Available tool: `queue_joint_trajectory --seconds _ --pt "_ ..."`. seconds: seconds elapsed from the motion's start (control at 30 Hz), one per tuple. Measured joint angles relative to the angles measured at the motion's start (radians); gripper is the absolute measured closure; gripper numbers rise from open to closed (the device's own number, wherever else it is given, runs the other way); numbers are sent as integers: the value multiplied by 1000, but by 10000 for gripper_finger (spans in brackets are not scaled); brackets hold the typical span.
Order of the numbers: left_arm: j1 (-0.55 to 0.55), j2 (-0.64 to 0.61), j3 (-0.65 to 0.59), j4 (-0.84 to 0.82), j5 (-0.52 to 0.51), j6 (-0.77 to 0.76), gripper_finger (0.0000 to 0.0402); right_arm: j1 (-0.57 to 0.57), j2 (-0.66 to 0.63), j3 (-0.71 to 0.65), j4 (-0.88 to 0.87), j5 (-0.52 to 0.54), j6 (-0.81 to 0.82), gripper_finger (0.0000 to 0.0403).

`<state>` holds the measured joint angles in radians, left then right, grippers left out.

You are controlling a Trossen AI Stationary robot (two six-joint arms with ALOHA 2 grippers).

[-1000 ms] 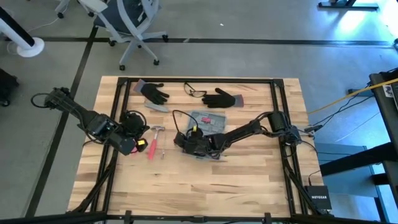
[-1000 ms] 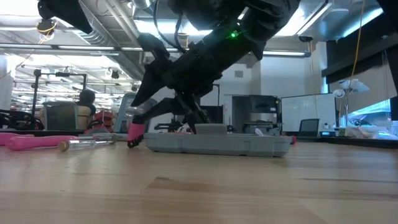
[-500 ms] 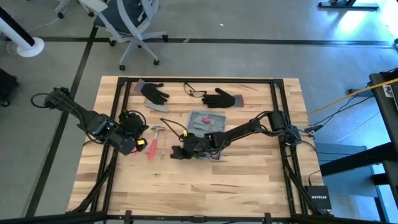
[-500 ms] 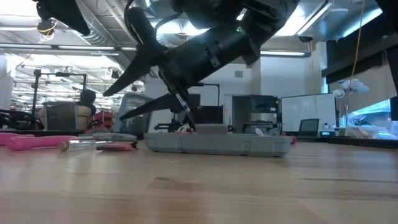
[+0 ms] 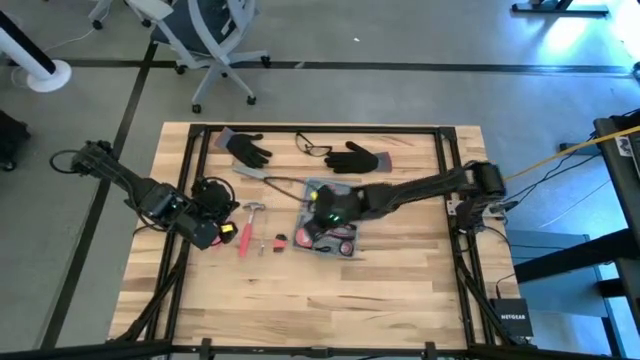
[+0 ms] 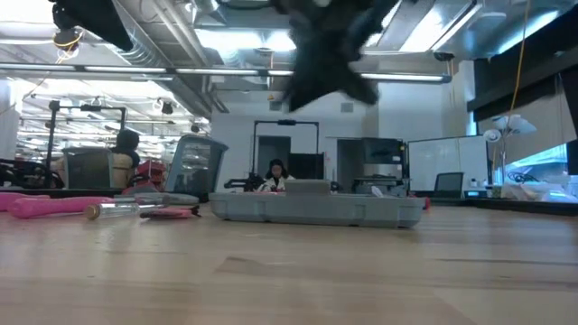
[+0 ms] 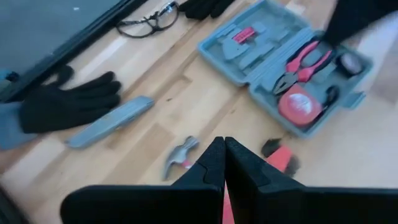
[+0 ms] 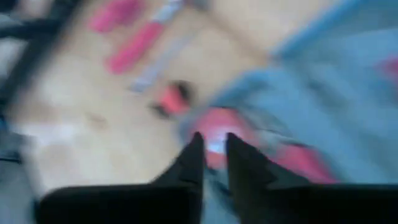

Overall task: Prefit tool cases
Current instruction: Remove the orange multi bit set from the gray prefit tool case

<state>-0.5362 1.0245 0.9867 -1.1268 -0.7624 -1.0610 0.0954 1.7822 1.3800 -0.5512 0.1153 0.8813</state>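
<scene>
At frame centre we see the grey-blue tool case (image 5: 330, 205) lying open on the surface (image 5: 400, 290), holding red pliers (image 7: 303, 64) and a round red tape (image 7: 296, 104). Right gripper (image 5: 312, 222) hovers above, jaws nearly closed, empty; left gripper (image 5: 222, 230) clenched.

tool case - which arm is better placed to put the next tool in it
Probably the right. Its end effector hangs directly over the open tool case, while the left end effector waits off to the side, across the loose hammer from it.
</scene>
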Motion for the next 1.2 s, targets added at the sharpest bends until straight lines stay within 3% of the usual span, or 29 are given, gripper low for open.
queue_joint_trajectory --seconds 0.13,0.2,0.37,0.5,0.57,0.83,0.97,1.2 --pt "0 5 -72 234 9 -79 402 -33 -59 -1 -284 73 -67 397" --pt "5 21 -131 372 13 -151 402 -61 -63 -26 -346 71 -121 401" --pt "71 166 -304 762 88 -263 402 -176 -56 -138 -247 -12 -260 402" --pt "158 372 -337 1185 200 -163 402 -272 -54 -194 -160 -88 -304 403" --pt "209 484 -309 1296 249 -99 402 -311 -54 -200 -133 -154 -346 403" --pt "319 791 -133 1328 460 11 401 -352 -42 -202 -119 -195 -464 403" --pt "311 839 -94 1337 500 11 401 -351 -14 -248 -61 -258 -489 403" --pt "295 844 -88 1263 501 36 401 -351 -4 -361 -16 -245 -477 403"
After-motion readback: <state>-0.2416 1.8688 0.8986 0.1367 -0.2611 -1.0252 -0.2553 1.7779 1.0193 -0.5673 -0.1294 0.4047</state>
